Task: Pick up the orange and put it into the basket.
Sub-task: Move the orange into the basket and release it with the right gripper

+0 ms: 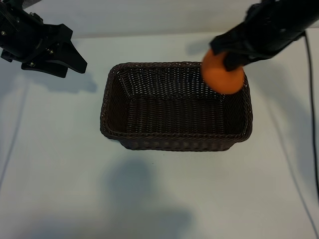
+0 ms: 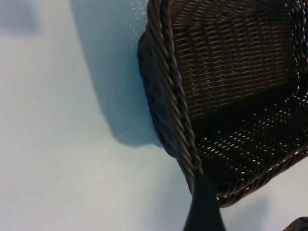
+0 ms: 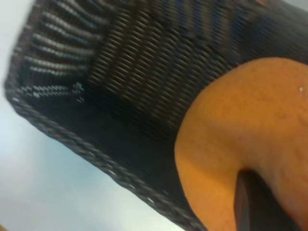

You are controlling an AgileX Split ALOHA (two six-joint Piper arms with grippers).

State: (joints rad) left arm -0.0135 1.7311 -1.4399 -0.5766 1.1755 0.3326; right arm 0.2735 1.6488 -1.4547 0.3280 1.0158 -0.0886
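- A pale, matte white table (image 1: 60,169) fills the exterior view, with soft shadows lying toward the lower middle of the frame
- The right gripper (image 1: 234,59) comes in from the upper right of that view, its dark fingers clamped on the orange (image 1: 222,74)
- The fruit hangs in the air at the upper right corner of the basket (image 1: 174,142), overlapping the far rim there and not resting on anything
- In the right wrist view the orange (image 3: 240,134) takes up the lower right of the frame, with one dark finger (image 3: 252,204) pressed against its skin at the bottom edge
- Behind the fruit in that view lies the woven interior of the basket (image 3: 120,62), with its braided rim running down the left side
- The basket sits in the centre of the exterior frame, dark brown wicker with sloping sides
- The left gripper (image 1: 67,62) hovers at the upper left of the exterior view, well apart from the basket, its jaws spread wide and holding nothing
- The left wrist view shows the basket's (image 2: 168,86) rim and inner weave at the right of the frame, with a dark fingertip (image 2: 204,207) at the bottom edge
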